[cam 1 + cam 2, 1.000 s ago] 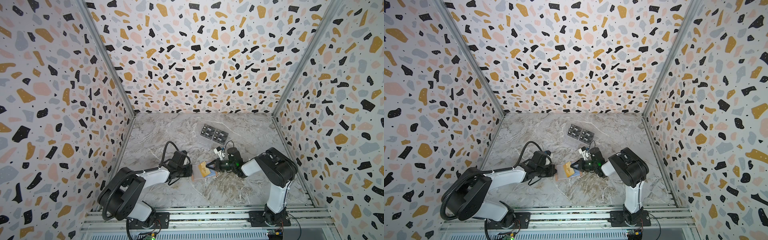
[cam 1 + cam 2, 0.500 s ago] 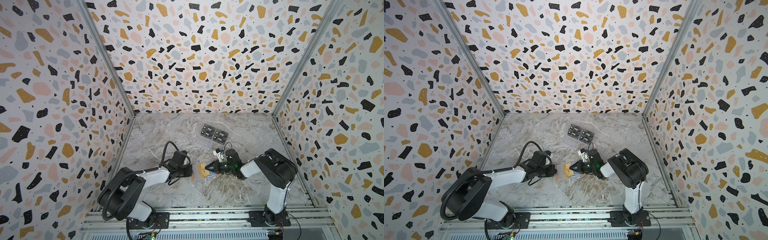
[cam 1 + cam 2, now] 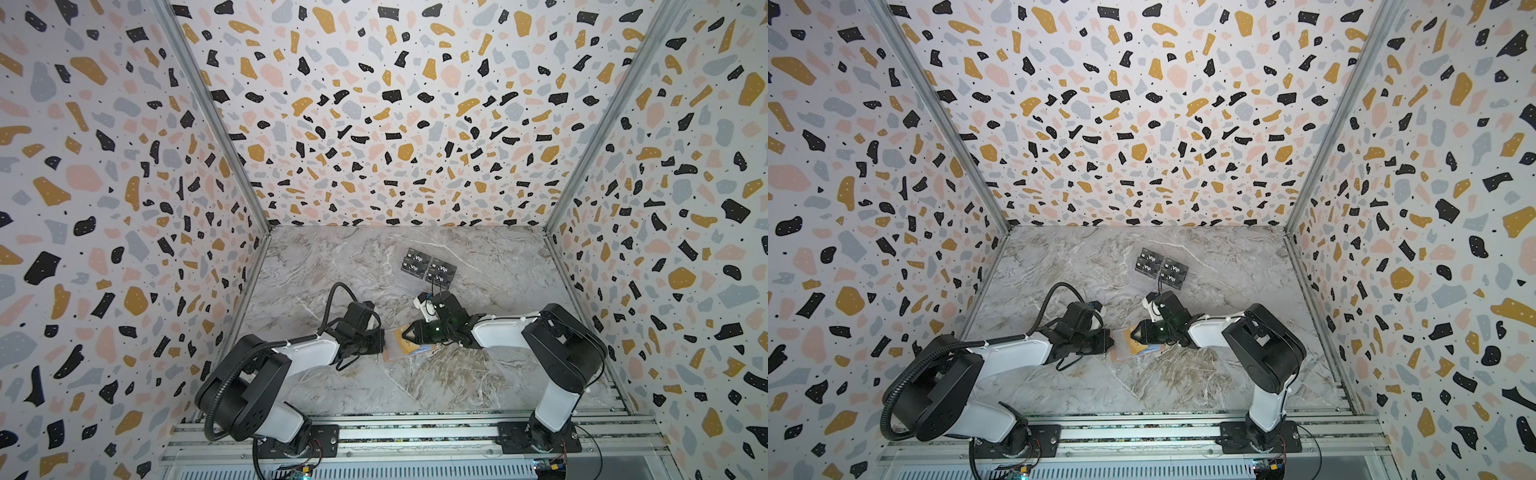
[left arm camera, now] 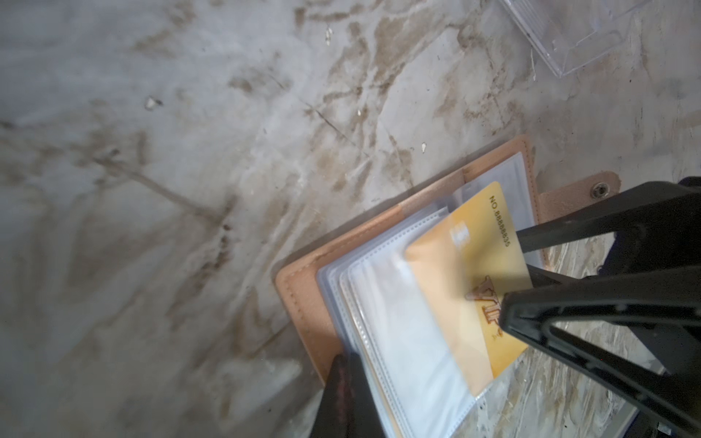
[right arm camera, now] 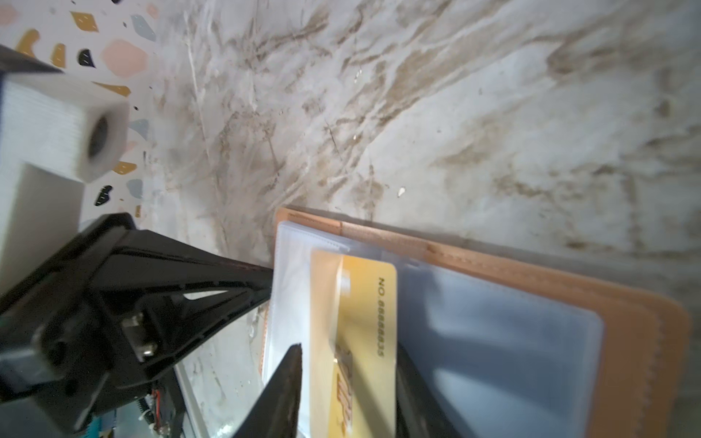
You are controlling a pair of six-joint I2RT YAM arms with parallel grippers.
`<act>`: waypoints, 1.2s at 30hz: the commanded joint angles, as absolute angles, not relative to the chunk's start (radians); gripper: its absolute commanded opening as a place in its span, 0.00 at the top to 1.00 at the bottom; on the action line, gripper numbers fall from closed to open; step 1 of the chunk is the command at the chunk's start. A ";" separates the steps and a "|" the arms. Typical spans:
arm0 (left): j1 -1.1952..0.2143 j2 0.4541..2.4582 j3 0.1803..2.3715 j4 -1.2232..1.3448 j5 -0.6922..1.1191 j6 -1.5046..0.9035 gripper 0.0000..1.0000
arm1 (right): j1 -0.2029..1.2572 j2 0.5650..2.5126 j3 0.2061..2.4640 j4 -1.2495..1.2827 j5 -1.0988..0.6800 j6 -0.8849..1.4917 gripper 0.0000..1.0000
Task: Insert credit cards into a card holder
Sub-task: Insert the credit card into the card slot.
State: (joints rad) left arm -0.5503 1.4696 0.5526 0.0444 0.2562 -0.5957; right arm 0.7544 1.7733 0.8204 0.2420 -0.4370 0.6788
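— Just on the near side of the black cards [image 3: 428, 268], the card holder [image 4: 303, 299] lies open with a gold card [image 4: 466, 273] only partway into a clear sleeve [image 4: 398, 341]. The left gripper [image 5: 268, 282] is pinched tight on the card holder's sleeve pages. The right gripper [image 4: 514, 269] has its jaws parted, loosely straddling the card's outer edge. How would you finish this?

— I'd hold that pinch, bring the right fingers together and nudge the outer long edge in evenly, low and flat, so it doesn't skew and jam. The card's long axis runs roughly toward the black cards. It's face up, inner long edge leading, number edge trailing.
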 commanded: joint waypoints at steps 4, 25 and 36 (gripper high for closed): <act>-0.545 1.476 0.529 0.019 0.268 -0.609 1.00 | 0.810 1.749 0.872 0.095 -0.375 0.599 0.56; -0.545 1.436 0.503 0.089 0.312 -0.627 1.00 | 0.949 1.761 0.917 0.105 -0.270 0.848 0.48; -0.545 1.422 0.500 0.081 0.312 -0.604 1.00 | 0.957 1.744 1.039 -0.153 -0.125 0.756 0.43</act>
State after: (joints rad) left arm -0.5396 1.4452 0.5167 0.0818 0.2970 -0.6182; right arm 0.9520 1.7714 0.9905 -0.0460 -0.1761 0.7959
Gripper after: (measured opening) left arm 0.049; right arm 0.566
